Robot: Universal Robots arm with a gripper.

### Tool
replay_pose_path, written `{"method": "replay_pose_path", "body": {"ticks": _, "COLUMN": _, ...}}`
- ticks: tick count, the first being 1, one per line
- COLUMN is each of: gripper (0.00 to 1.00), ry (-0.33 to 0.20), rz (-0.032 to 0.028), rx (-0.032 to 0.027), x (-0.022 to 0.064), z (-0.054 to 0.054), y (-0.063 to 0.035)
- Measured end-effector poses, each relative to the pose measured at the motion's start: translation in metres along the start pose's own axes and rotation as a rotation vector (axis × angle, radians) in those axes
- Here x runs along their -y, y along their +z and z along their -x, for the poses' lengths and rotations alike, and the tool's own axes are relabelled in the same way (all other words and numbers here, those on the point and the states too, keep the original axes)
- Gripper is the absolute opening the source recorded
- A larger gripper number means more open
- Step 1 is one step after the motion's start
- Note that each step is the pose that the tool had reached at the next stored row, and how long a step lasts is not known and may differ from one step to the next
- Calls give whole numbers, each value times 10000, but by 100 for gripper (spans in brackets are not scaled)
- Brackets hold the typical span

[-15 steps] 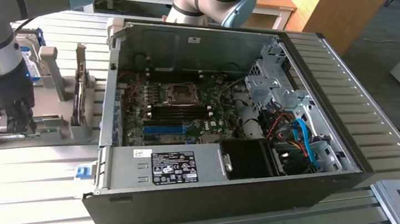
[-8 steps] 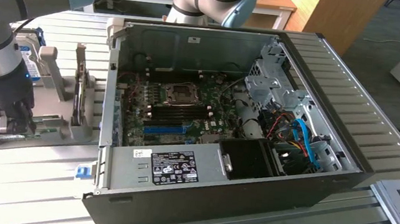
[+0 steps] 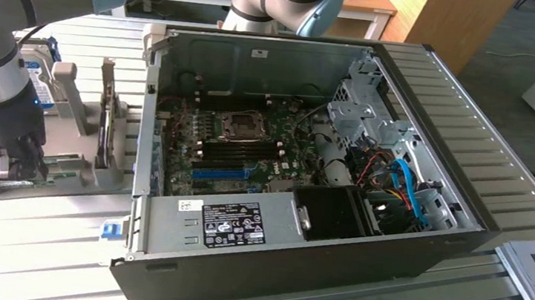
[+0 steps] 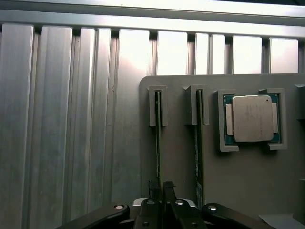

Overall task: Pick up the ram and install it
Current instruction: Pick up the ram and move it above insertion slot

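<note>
The pick-up is the step in hand here: the arm is reaching down at the exterior view's left, low in the frame, and the fingers [image 4: 168,188] are sitting drawn in tight on either side of the ram [image 4: 157,143], which is standing on edge in the grey holder [image 4: 177,157]. From the wrist view they are looking pinched onto its thin edge, open only by the thickness of the board, and the stick is not yet out of its guide posts. The holder is carrying several things, among them the ram being gripped, a second stick [image 4: 198,143] standing on edge in the neighbouring slot just beside it, and the square processor chip [image 4: 251,118] lying flat in its own corner-bracketed nest, apart from both sticks. The holder is resting on the slatted metal surface [image 4: 71,143]. At the centre of the exterior view the computer case [image 3: 417,248] is lying open, right beside the holder, showing its motherboard [image 3: 238,147] with a blue slot [image 3: 217,172] and a tangle of cables on the frame's right side. As a judgement, getting this stick free is calling for a straight pull along the guide posts with no twist, since the second stick is standing so near, and the grip is looking narrow enough that any slip could tilt the board.
</note>
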State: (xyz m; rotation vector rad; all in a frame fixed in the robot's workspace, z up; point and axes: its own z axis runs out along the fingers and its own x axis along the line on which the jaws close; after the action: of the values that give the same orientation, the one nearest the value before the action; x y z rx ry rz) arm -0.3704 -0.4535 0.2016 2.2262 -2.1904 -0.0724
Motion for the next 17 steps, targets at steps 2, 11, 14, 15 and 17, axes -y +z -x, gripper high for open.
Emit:
{"method": "replay_pose_path", "body": {"ticks": 2, "gripper": 16, "ry": 0, "rz": -1, "rx": 0, "x": 0, "z": 0, "y": 0}}
{"method": "replay_pose_path", "body": {"ticks": 11, "gripper": 11, "ry": 0, "rz": 0, "rx": 0, "x": 0, "z": 0, "y": 0}}
{"method": "replay_pose_path", "body": {"ticks": 14, "gripper": 11, "ry": 0, "rz": -2, "rx": 1, "x": 0, "z": 0, "y": 0}}
{"method": "replay_pose_path", "body": {"ticks": 15, "gripper": 11, "ry": 0, "rz": -1, "rx": 1, "x": -1, "z": 0, "y": -7}}
{"method": "replay_pose_path", "body": {"ticks": 17, "gripper": 11, "ry": 0, "rz": 1, "rx": -1, "x": -2, "z": 0, "y": -33}}
